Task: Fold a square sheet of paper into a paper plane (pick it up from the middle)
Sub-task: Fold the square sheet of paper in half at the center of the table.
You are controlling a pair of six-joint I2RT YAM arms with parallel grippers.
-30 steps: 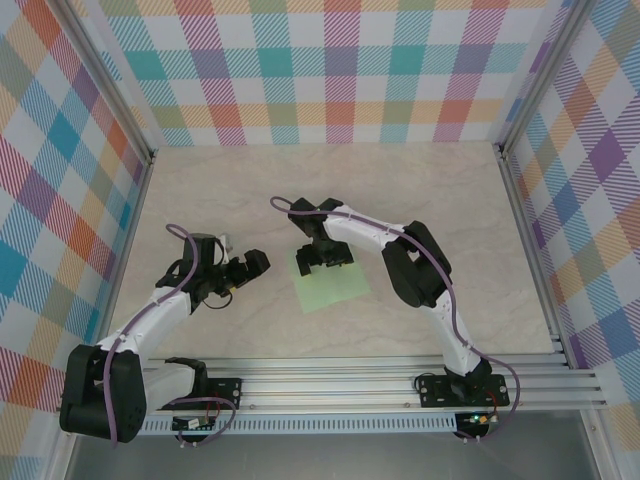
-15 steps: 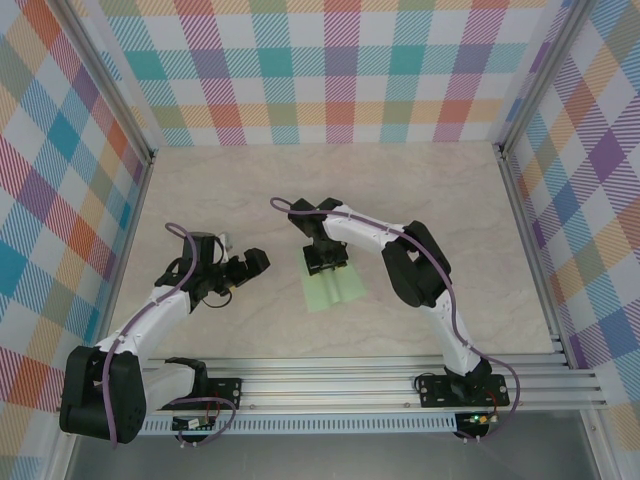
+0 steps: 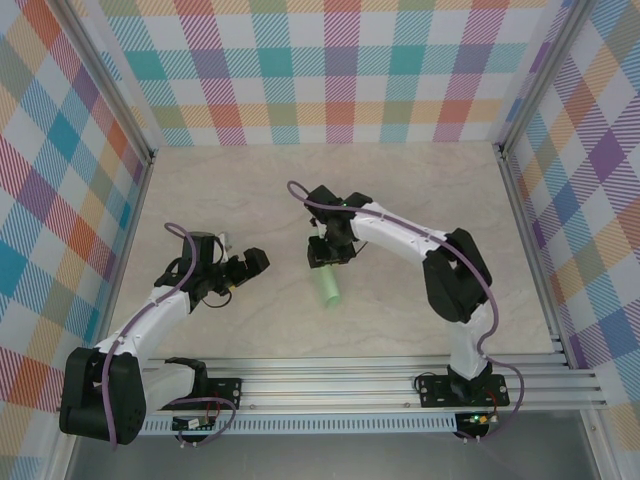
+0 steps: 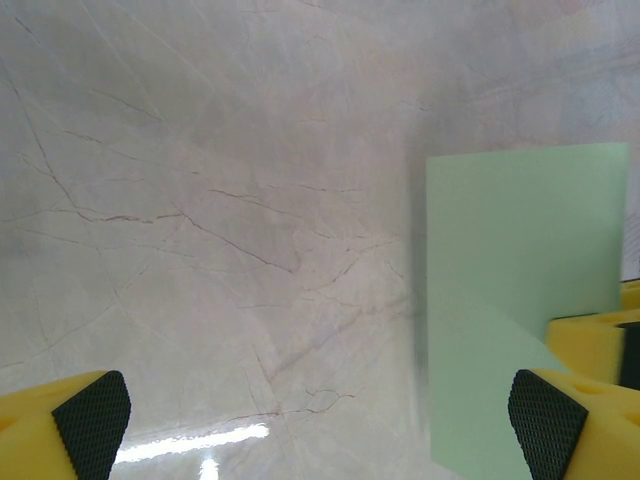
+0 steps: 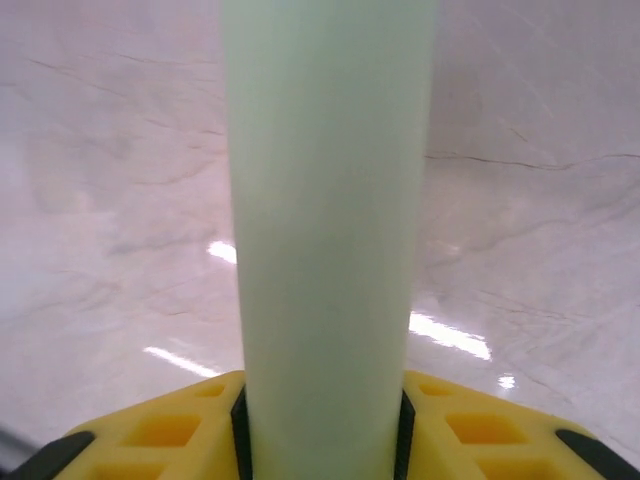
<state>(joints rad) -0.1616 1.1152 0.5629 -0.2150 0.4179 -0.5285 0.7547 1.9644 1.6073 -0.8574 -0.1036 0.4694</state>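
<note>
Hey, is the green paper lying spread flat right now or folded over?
Folded over: the square sheet of paper is pinched into a narrow band in the right gripper, hanging off the table.

The table (image 3: 420, 200) beneath me is pale cream and glossy, veined with thin brown lines, with an aluminium rail (image 3: 340, 385) along its near edge.

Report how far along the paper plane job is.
Done: the right gripper has the square sheet of paper pinched near one edge, with the sides bowed together into a narrow band. In hand: that grip alone, with the sheet sticking out from between the fingers. Left: every fold, since no sharp crease shows and there is no dart shape. The left gripper hangs open to one side, holding nothing.
</note>
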